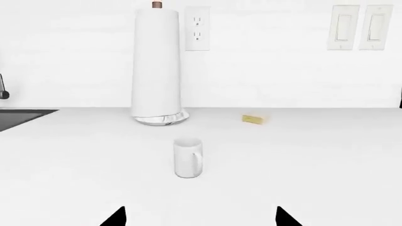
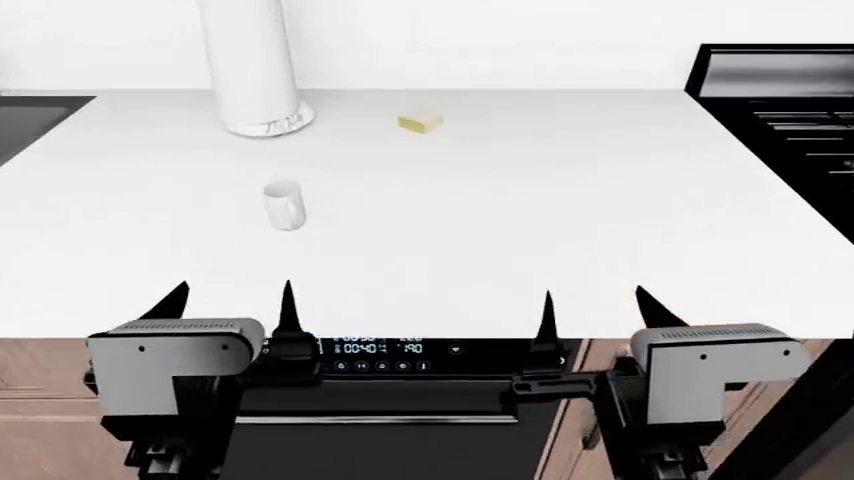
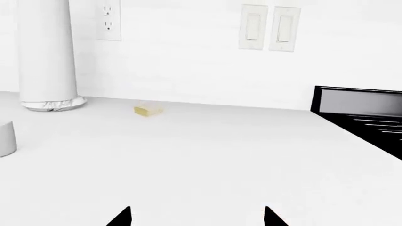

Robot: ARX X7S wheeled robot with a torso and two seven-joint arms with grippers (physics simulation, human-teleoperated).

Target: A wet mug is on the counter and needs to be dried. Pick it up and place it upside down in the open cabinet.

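The small white mug (image 2: 283,205) stands upright on the white counter (image 2: 534,200), left of centre, with its handle toward the robot's side. In the left wrist view the mug (image 1: 188,157) is straight ahead of my left gripper (image 1: 199,217), a fair way off. That gripper (image 2: 230,300) is open and empty at the counter's front edge. My right gripper (image 2: 594,303) is also open and empty, further right along the front edge. In the right wrist view only a sliver of the mug (image 3: 6,138) shows, far from the right gripper (image 3: 197,217). The open cabinet is out of view.
A tall white paper-towel roll (image 2: 254,65) stands behind the mug, with a small yellow block (image 2: 419,122) to its right. A black stove top (image 2: 787,110) borders the counter on the right. A dark sink (image 1: 22,117) lies at the left. An oven panel (image 2: 380,348) is below the front edge.
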